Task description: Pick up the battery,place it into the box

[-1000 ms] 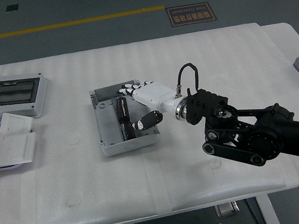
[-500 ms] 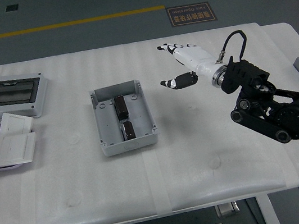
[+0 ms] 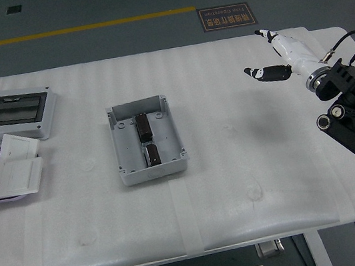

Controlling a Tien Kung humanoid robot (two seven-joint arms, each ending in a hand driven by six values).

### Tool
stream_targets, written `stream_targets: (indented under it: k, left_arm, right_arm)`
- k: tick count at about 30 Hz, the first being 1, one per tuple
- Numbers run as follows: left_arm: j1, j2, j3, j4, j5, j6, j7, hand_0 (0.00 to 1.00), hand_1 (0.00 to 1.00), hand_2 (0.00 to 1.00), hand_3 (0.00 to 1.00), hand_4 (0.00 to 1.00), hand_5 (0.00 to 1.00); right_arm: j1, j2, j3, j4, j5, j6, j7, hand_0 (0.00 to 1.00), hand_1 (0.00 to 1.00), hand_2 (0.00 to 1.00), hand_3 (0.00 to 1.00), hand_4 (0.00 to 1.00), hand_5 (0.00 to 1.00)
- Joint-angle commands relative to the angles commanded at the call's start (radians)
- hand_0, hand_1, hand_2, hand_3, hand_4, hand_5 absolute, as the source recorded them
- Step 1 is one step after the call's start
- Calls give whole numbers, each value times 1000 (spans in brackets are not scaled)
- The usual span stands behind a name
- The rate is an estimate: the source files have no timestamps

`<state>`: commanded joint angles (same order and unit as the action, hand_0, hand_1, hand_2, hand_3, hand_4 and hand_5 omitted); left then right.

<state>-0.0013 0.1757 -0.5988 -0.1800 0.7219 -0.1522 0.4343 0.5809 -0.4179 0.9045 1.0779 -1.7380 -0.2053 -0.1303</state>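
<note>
Two batteries (image 3: 147, 140) sit in the grey box (image 3: 127, 141) mid-table, right hand (image 3: 283, 55) spread and empty far right

I see the box (image 3: 147, 140), a grey rectangular open-topped tray, resting flat on the white table, left of centre, its long side running away from me. Inside it lie two dark cylindrical batteries end to end along the middle: one battery (image 3: 142, 125) toward the far end, the other battery (image 3: 152, 154) toward the near end, both lying on their sides.
</note>
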Motion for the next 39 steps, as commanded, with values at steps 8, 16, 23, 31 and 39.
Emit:
stream_targets:
  k: [8, 16, 23, 31, 39]
  left_arm:
    - [13, 9, -15, 0, 14, 0, 3, 667, 666, 483, 524, 427, 406]
    - [30, -6, -41, 0, 37, 7, 2, 667, 666, 483, 524, 429, 400]
    - [41, -18, -50, 0, 48, 10, 1, 668, 666, 490, 528, 430, 394]
    - [43, -8, -55, 0, 59, 8, -1, 668, 666, 513, 531, 430, 394]
    - [33, 3, -42, 0, 62, 8, -8, 670, 667, 537, 535, 429, 393]
  right_arm:
    - [-43, 7, 52, 14, -4, -4, 5, 918, 873, 929, 929, 838, 442]
    - [-95, 4, 92, 31, -4, -4, 5, 917, 870, 927, 927, 836, 443]
    - [-115, 11, 145, 38, -9, -25, 2, 915, 867, 926, 927, 833, 443]
    - [-139, -8, 231, 75, 1, -43, 16, 911, 859, 925, 926, 827, 447]
    - [-185, -42, 312, 166, -15, -46, 13, 897, 856, 920, 913, 808, 424]
